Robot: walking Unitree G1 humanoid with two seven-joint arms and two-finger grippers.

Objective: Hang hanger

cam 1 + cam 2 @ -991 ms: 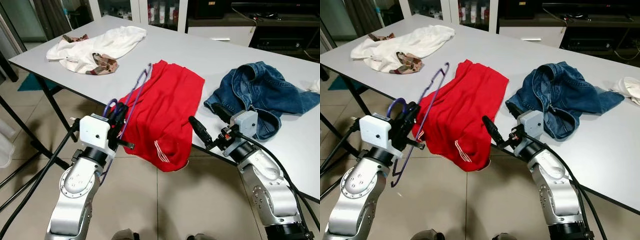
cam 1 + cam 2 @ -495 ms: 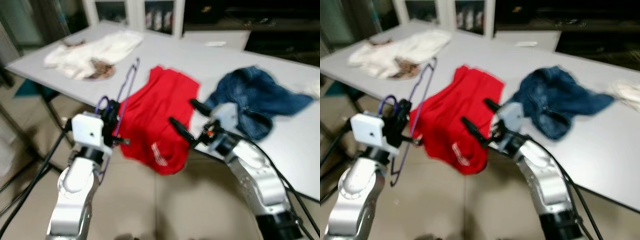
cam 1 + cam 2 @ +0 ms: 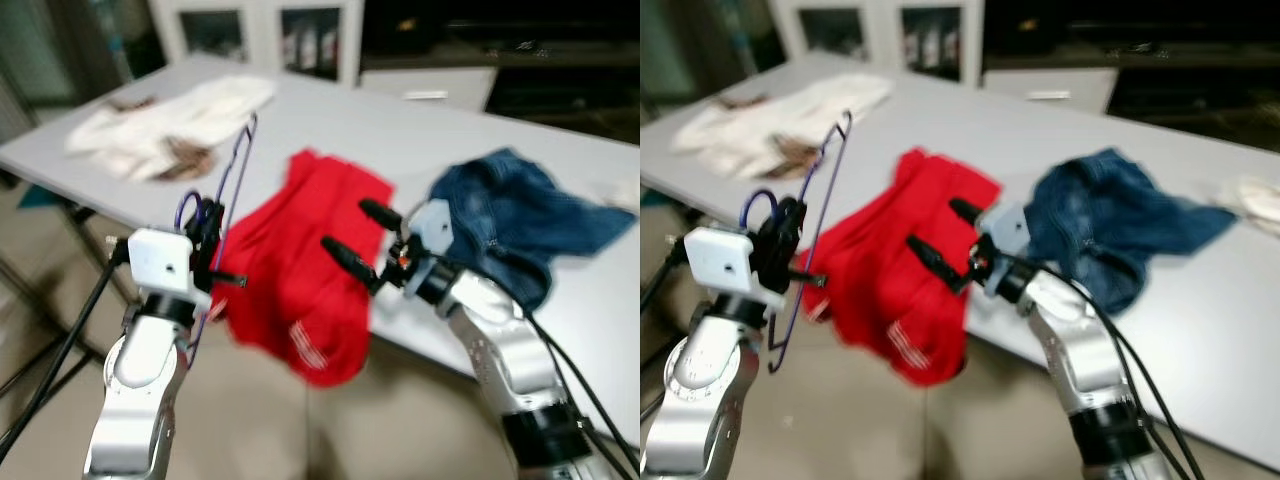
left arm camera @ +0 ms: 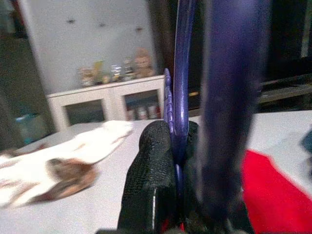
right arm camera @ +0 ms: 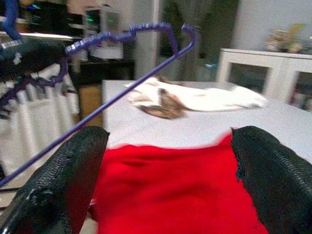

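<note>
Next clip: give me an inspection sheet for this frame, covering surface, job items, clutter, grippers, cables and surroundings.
Surface: grey table, clothes spread on it.
Job's things: purple hanger held upright at the table's near edge; red garment draped over that edge.
Clutter: white garment at the far left; denim jacket on the right.
Grippers: left gripper shut on the hanger; right gripper open, over the red garment.
Cables: black cables along the left arm, others by the right arm.
Surroundings: white cabinets behind the table; tiled floor below.
</note>
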